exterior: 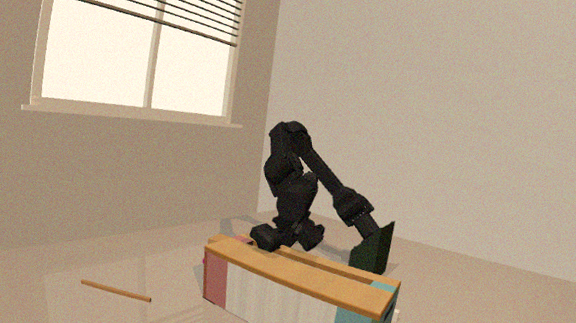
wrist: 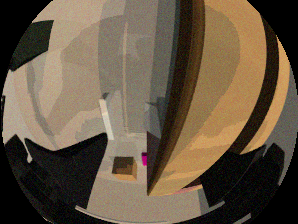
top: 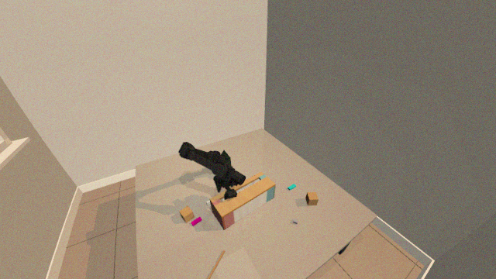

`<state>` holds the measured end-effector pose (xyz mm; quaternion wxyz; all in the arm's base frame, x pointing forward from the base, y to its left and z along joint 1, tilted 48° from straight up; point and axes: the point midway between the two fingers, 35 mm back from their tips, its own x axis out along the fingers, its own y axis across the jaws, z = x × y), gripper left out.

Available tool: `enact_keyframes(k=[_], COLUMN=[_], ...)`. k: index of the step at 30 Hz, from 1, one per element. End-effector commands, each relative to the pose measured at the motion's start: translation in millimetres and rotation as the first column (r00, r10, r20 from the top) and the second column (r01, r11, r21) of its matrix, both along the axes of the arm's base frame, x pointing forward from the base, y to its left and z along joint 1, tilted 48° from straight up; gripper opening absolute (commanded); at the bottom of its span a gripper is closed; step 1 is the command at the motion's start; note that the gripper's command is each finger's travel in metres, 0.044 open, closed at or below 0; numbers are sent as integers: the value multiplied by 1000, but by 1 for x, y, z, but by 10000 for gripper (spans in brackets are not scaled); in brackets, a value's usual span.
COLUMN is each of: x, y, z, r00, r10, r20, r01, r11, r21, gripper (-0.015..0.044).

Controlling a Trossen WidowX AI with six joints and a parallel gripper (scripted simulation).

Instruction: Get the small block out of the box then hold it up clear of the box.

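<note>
The box [top: 248, 198] [exterior: 300, 282] [wrist: 220, 100] stands upright, with an orange wooden top that has a long slot, a pale clear front, a red end and a teal end. I cannot make out the small block or the shelf inside. My gripper [top: 225, 191] [exterior: 289, 241] [wrist: 148, 140] is open and empty, low at the back of the box near its red end. In the wrist view one finger is outside the back wall and the other is over the box top. Whether a finger touches the box is unclear.
Wooden cubes [top: 187, 214] [top: 311, 198] [wrist: 124, 169] stand beyond both box ends. A magenta piece [top: 196, 221] [wrist: 145, 159] lies off the red end, a teal piece [top: 291, 187] off the teal end. A tiny grey piece [top: 294, 222] and a wooden rod [top: 217, 264] [exterior: 116, 290] lie in front.
</note>
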<state>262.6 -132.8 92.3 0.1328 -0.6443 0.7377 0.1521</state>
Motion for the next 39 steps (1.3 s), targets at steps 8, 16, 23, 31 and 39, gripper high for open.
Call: enact_keyframes(k=[8,16,23,31,39], x=[3,8,3,-10,-21], y=[4,43,39,34,30], z=[13,46,49,58,67], r00=[1000,1000,909,154,-735], r10=[4,0,-149,-406,-295], r20=[3,-1,390,901,611], r01=[-4,0,152,428,344], r11=[1000,1000,988,849,615], r21=[2,2,25,310,710], gripper=[400,400,285,285,285])
